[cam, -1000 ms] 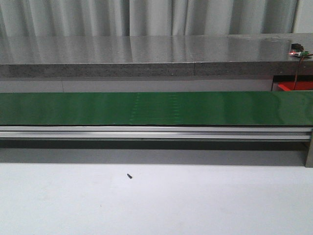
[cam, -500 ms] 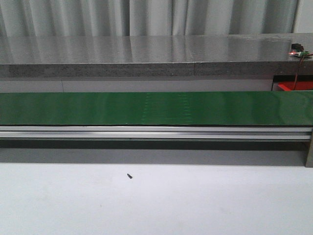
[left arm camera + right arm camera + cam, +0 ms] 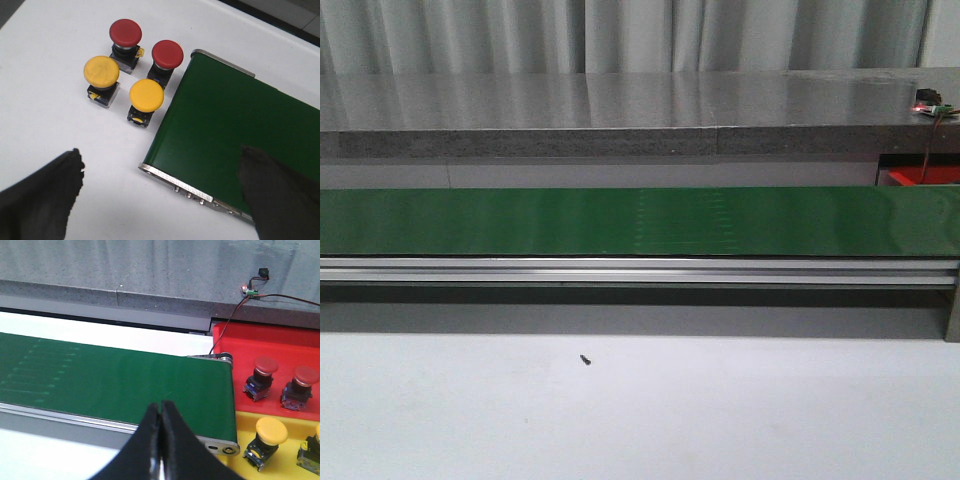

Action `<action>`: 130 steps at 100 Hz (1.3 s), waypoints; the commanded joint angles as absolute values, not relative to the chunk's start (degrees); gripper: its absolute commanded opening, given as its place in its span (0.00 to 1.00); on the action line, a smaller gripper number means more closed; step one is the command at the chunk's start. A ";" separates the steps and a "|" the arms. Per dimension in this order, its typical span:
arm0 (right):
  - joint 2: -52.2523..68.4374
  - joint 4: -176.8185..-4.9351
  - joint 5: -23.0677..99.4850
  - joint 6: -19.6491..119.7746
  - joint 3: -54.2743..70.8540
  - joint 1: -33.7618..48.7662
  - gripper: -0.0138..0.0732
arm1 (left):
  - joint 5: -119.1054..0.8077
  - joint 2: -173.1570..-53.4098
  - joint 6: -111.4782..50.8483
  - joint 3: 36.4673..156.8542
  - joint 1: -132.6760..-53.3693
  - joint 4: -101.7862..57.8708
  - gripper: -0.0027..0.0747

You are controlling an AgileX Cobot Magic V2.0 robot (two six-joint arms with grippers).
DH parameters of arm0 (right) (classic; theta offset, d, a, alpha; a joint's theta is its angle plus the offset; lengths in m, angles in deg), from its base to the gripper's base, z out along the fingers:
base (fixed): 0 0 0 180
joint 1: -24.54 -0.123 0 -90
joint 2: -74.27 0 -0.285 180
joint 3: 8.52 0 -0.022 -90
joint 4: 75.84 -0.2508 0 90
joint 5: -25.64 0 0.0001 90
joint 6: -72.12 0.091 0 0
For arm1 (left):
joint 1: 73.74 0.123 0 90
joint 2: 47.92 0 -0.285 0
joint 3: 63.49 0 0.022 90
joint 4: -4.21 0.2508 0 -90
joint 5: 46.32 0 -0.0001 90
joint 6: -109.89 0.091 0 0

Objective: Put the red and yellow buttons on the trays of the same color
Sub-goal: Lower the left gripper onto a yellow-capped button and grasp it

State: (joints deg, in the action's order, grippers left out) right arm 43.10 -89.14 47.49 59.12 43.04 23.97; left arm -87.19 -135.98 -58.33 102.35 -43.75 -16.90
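Green belt [image 3: 115, 385] under closed right end effector [image 3: 160, 412]

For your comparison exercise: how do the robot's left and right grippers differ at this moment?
The left gripper is open, fingers wide apart; the right gripper is shut, fingers touching. The left faces four buttons on the white table; the right is near the trays. Both are empty, over the belt's ends.

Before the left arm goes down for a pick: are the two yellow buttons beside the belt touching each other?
Apart. The left wrist view shows white table between the left yellow button and the right yellow button; the open left gripper holds nothing.
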 commanded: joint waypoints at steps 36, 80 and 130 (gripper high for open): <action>42.90 -89.72 42.51 58.51 41.69 23.82 0.02 | -90.00 -152.47 -68.00 115.60 -43.74 -18.08 0.81; 42.90 -89.71 42.46 58.51 41.69 23.82 0.02 | -89.77 -162.53 -71.32 121.74 -44.67 -18.60 0.81; 42.90 -90.31 42.46 58.51 41.81 23.82 0.02 | -86.83 -167.03 -72.61 122.79 -44.76 -19.65 0.81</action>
State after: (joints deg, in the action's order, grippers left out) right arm 43.10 -89.38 47.12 59.12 43.11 23.97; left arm -88.60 -169.16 -71.88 120.93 -44.36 -18.02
